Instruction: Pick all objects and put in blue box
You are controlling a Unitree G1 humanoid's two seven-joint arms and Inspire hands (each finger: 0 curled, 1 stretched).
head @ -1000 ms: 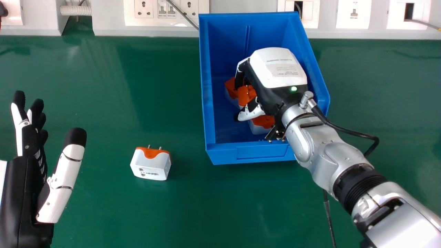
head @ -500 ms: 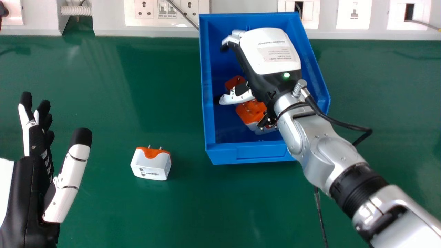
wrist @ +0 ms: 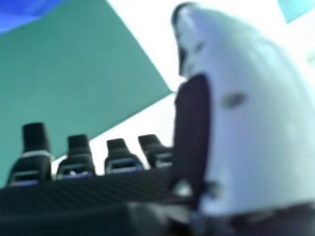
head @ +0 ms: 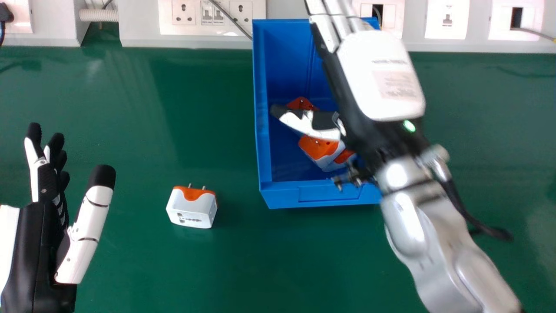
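Above the right side of the blue box (head: 286,191) is my right hand (head: 378,82), open, its fingers straight toward the back and its thumb over the box. Under the thumb, orange and white adapters lie inside the box, among them one adapter (head: 319,148) near the middle and another (head: 302,103) behind it, both partly covered. One white adapter with an orange top (head: 192,208) stands on the green table, left of the box. At the left edge my left hand (head: 32,243) is open and holds nothing. In the right hand view, my right hand (wrist: 192,132) shows its fingertips and thumb.
White wall trunking with sockets (head: 213,17) runs along the back of the green table (head: 195,269). A grey cable (head: 232,19) hangs down just behind the box's left back corner. The table stretches between the left hand and the box.
My right hand has opened, its fingers now straight, and it has risen and shifted right; the adapters in the box are more exposed. The left hand has stayed in place.
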